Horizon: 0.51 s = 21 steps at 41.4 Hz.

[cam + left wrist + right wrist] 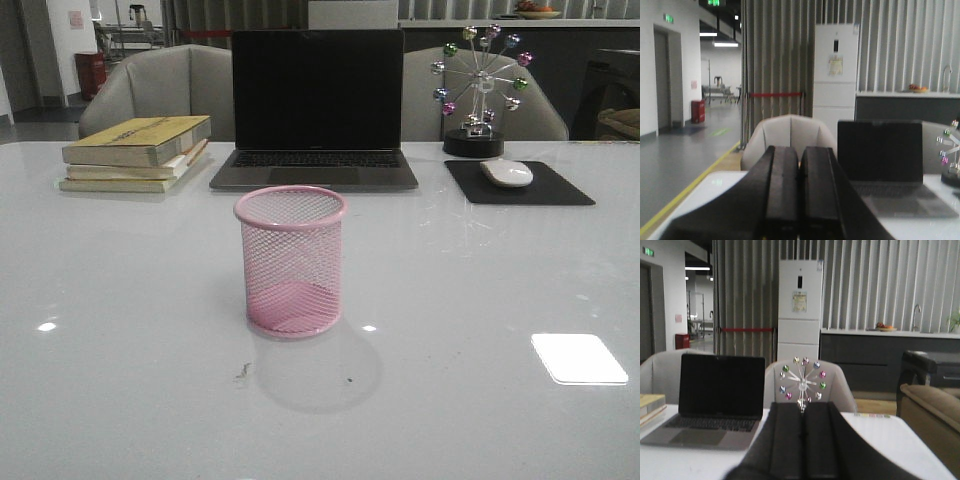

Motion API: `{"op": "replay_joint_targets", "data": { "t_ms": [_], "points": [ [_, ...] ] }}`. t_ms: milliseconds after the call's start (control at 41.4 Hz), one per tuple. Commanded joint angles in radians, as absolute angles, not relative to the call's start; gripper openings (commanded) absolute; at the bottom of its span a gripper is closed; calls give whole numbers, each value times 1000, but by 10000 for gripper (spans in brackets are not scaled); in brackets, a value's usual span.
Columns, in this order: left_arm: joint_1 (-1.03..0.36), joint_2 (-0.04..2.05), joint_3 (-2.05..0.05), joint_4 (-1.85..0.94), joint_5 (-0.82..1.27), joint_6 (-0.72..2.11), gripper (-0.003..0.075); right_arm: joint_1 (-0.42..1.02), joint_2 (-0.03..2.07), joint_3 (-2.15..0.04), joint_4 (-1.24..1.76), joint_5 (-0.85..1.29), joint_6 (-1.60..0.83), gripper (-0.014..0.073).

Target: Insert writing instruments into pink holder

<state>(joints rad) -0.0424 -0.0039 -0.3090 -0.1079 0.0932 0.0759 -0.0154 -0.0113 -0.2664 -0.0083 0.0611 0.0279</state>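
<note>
The pink holder [290, 260] stands upright in the middle of the white table, a wire-mesh cup with nothing inside it. No writing instruments show in any view. Neither arm appears in the front view. In the left wrist view my left gripper [800, 152] is shut, its two black fingers pressed together with nothing between them, pointing level toward the laptop and chairs. My right gripper [802, 407] is likewise shut and empty in the right wrist view, pointing at the ferris-wheel ornament. The holder is out of view in both wrist views.
An open laptop [315, 110] stands at the back centre. A stack of books [135, 152] lies back left. A ferris-wheel ornament [480, 85] and a white mouse [507, 173] on a black pad [555, 188] are back right. Grey chairs stand behind the table.
</note>
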Motion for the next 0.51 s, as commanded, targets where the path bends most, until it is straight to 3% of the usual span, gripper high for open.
{"op": "replay_joint_targets", "data": {
  "t_ms": [0, 241, 483],
  "points": [
    [-43, 38, -474, -123, 135, 69, 92, -22, 23, -442, -9, 94, 28, 66],
    [-43, 238, -780, -129, 445, 69, 92, -22, 193, -763, -9, 374, 28, 66],
    [-43, 400, -845, -149, 659, 69, 92, -22, 353, -818, -9, 601, 28, 66]
  ]
}}
